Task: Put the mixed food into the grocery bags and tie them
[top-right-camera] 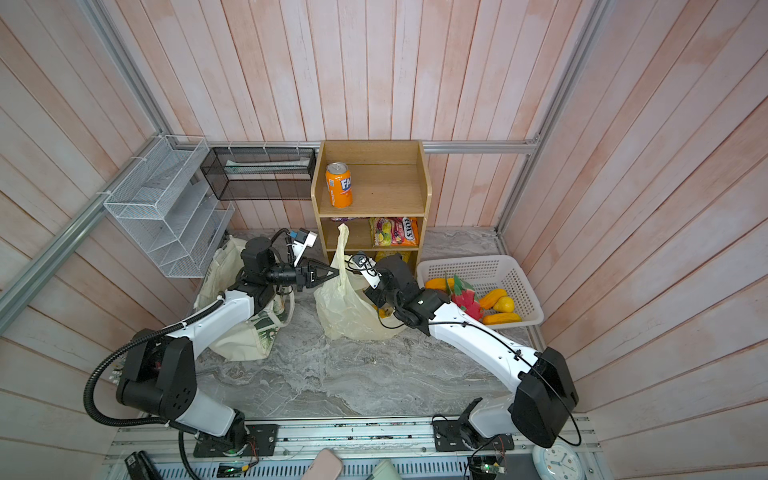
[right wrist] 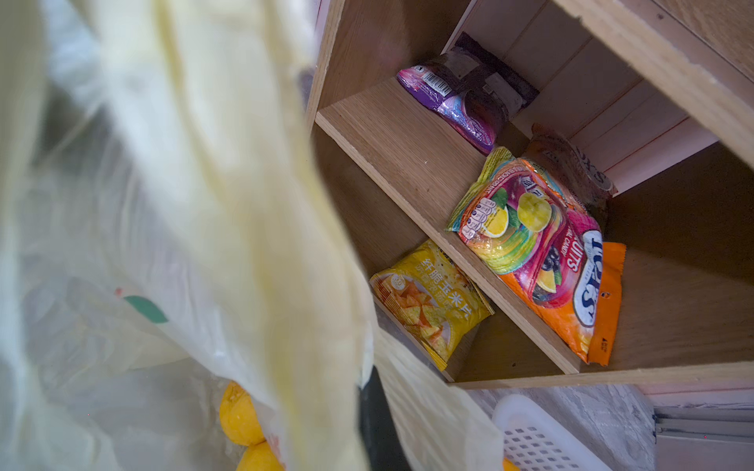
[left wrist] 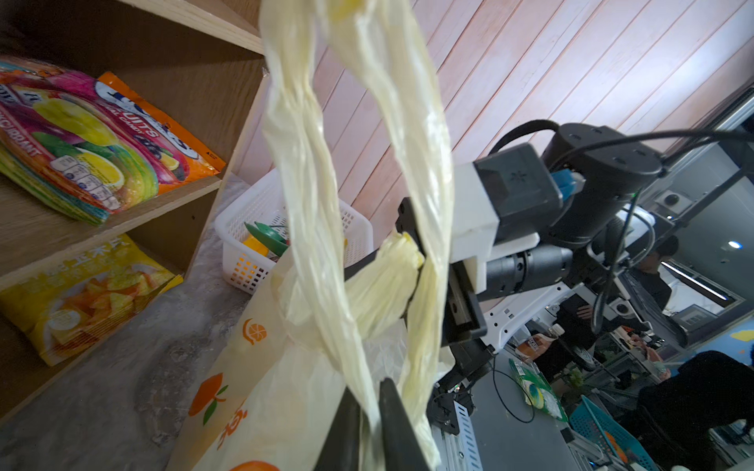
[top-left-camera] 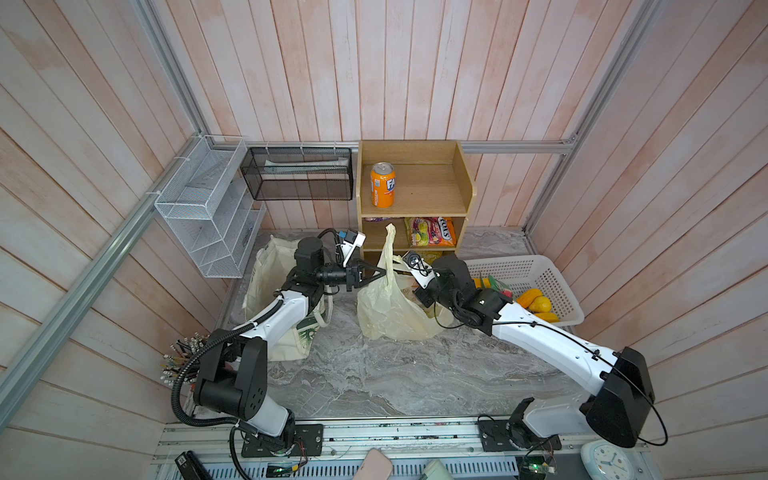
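Both jaws tight on plastic bag

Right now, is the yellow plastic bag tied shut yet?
Not tied. The plastic bag shows no knot; left gripper pinches one handle, right gripper the other.

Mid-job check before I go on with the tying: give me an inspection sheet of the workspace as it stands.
Surface: grey marbled tabletop, no spills seen.
Job's things: plastic bag upright at centre, handles raised; canvas tote partly behind the left arm; yellow fruit visible in the plastic bag.
Clutter: orange soda can on the wooden shelf, snack packets below; white basket of yellow fruit; pencils.
Grippers: left gripper shut on one bag handle; right gripper shut on the other.
Cables: corrugated hose on left arm; thin cable along right arm.
Surroundings: plank walls, wire rack, mesh tray.
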### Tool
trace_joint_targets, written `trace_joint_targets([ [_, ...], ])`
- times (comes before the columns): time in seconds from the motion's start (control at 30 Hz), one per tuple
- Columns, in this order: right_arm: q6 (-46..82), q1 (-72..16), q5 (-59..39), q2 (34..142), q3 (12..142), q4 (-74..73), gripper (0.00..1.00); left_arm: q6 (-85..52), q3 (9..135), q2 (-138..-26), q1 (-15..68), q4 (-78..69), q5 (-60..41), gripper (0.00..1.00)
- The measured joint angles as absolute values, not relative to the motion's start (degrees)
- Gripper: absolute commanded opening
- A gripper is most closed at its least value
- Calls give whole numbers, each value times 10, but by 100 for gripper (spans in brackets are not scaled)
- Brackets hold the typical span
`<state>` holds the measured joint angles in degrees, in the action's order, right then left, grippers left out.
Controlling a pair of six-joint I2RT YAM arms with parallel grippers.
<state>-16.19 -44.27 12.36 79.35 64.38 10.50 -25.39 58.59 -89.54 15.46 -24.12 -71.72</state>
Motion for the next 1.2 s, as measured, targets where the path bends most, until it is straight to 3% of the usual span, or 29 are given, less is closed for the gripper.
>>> trace_joint_targets([
  [0.47,-89,-344,101,725,614,117,0,-262,591,-931,157,-266,-723,0],
  [0.73,-94,-380,23,659,576,85,0,-262,629,-959,155,-263,-731,0],
  [1.1,-138,-427,32,773,610,89,0,-254,667,-975,154,-242,-748,0],
  [1.2,-148,-427,40,788,619,91,0,-242,667,-975,154,-227,-751,15],
])
